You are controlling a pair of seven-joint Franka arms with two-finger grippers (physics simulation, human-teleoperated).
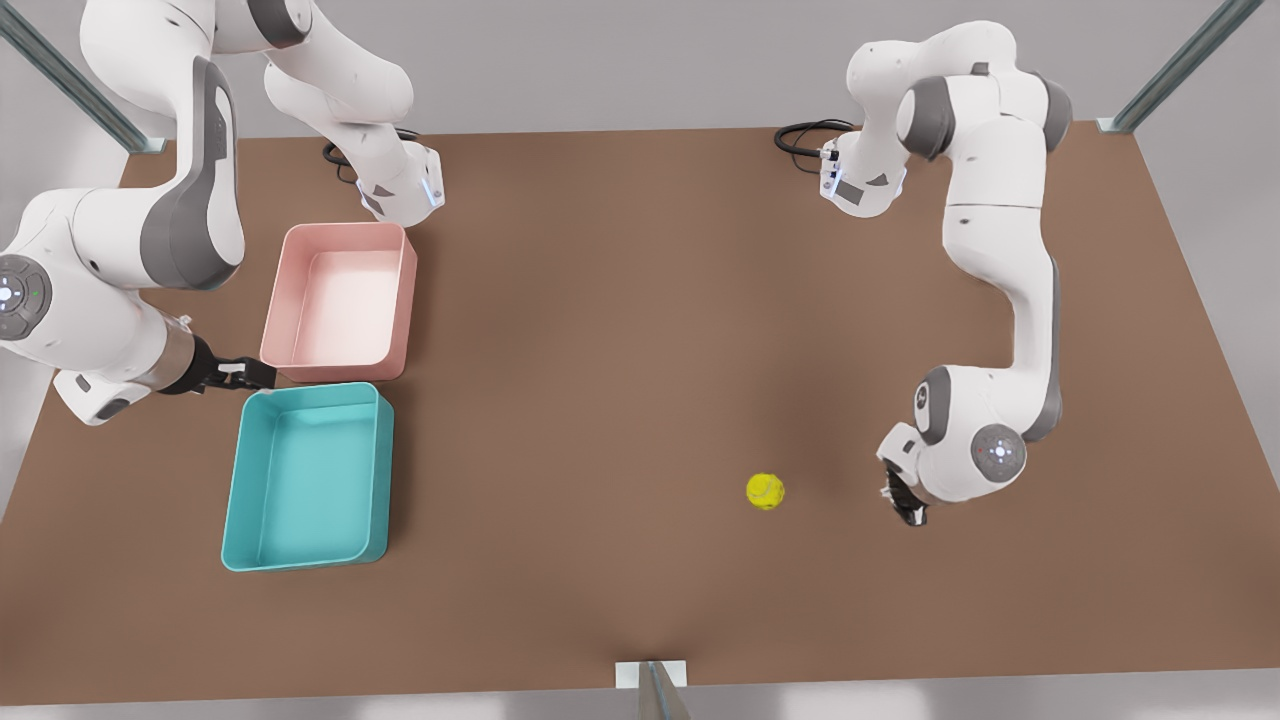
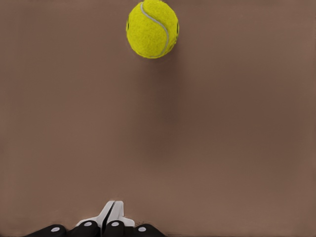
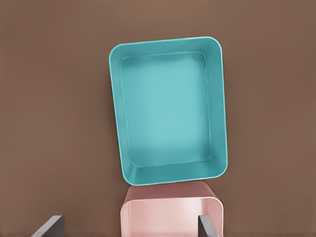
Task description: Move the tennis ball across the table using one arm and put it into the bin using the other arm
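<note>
At the front view's left, the right gripper [image 1: 250,374] hangs above the table [image 1: 620,300] between the pink bin [image 1: 340,300] and the teal bin [image 1: 305,478], just over the gap where their rims meet; in its wrist view its two dark fingers [image 3: 49,226] stand wide apart with nothing between them, looking down on the teal bin [image 3: 168,111] and the pink bin's near end [image 3: 170,215]. Both bins are empty, so the last step — dropping the ball in — is not done. Moving rightward, the middle of the table is bare brown, and the ball [image 1: 765,491] sits on it in the lower right of the front view, well apart from the bins; the crossing looks hardly begun, at best. Just to the ball's right, the left gripper [image 1: 905,500] is low by the table, pointing toward the ball but not touching it; in its wrist view the fingers [image 2: 112,212] are pressed together, holding nothing, with the ball [image 2: 152,28] lying ahead of them on the open table. As I judge it, closed fingers aimed at the ball suit a push or roll toward the bins — then the waiting right arm would have to pick it up and release it in a bin. No brand, label or writing can be read anywhere; the ball shows only its pale seam.
</note>
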